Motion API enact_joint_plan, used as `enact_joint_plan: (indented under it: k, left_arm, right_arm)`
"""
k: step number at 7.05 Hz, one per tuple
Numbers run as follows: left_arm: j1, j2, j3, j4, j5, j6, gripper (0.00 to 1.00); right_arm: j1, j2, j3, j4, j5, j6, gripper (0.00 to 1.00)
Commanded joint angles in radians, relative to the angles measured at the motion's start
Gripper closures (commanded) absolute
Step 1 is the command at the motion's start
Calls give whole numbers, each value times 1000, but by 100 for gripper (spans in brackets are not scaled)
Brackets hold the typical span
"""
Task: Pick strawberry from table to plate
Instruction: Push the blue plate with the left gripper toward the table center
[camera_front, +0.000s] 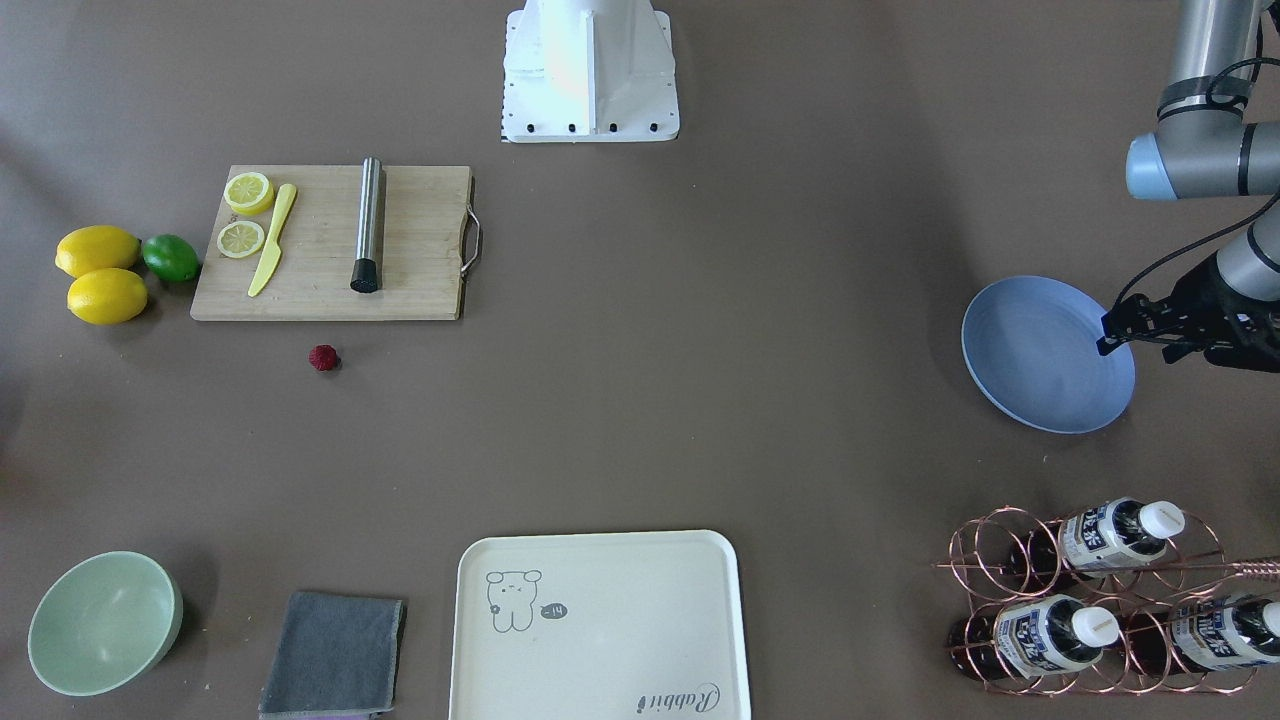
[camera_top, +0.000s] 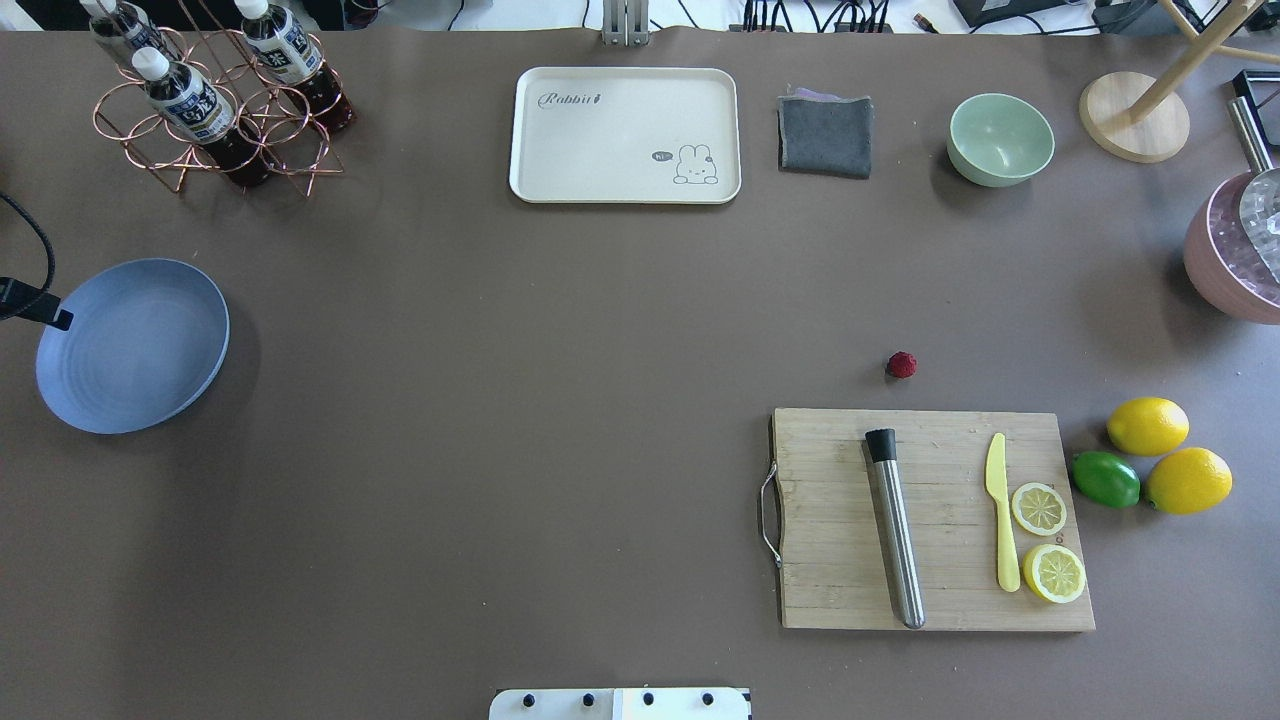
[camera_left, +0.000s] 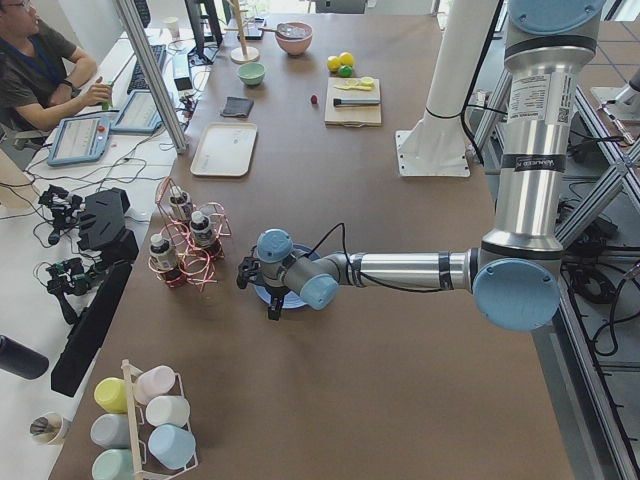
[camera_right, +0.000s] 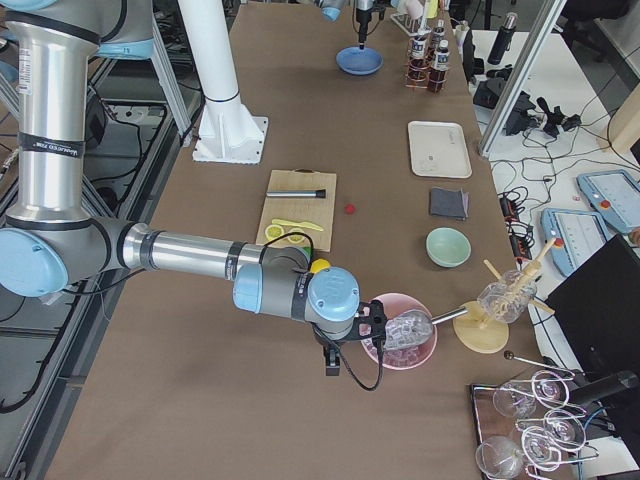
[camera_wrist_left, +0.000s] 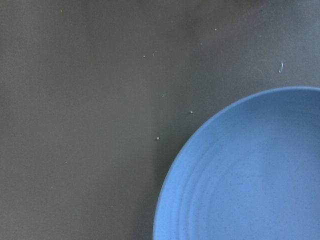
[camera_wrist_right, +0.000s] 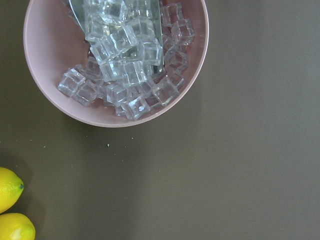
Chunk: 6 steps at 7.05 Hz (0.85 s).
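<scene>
The strawberry (camera_front: 323, 357) (camera_top: 902, 365) is a tiny dark red berry lying on the brown table (camera_front: 640, 400), just past the cutting board's long edge and far from both grippers. The light-blue plate (camera_front: 1045, 355) (camera_top: 130, 345) (camera_wrist_left: 245, 175) is empty and sits at the table's left end. My left gripper (camera_front: 1108, 335) (camera_top: 50, 315) hovers over the plate's outer rim, open and holding nothing. My right gripper (camera_right: 332, 365) shows only in the exterior right view, beside the pink ice bowl (camera_wrist_right: 115, 60), and it is open.
The cutting board (camera_top: 930, 520) carries a steel muddler, a yellow knife and lemon slices. Lemons (camera_top: 1148, 425) and a lime lie beside it. At the far edge stand a cream tray (camera_top: 625, 135), grey cloth (camera_top: 825, 135), green bowl (camera_top: 1000, 138) and bottle rack (camera_top: 215, 110).
</scene>
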Motion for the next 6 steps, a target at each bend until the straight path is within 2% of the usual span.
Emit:
enact_joint_plan:
  k: [1, 3, 6]
  left_arm:
    - [2, 0, 27, -20, 1, -4, 13]
    - [4, 0, 33, -20, 1, -7, 31]
    - [7, 0, 34, -22, 1, -48, 50]
  right_arm:
    - [0, -1, 4, 0, 0, 2, 0]
    - [0, -2, 7, 0, 0, 2, 0]
    - [0, -2, 9, 0, 0, 2, 0]
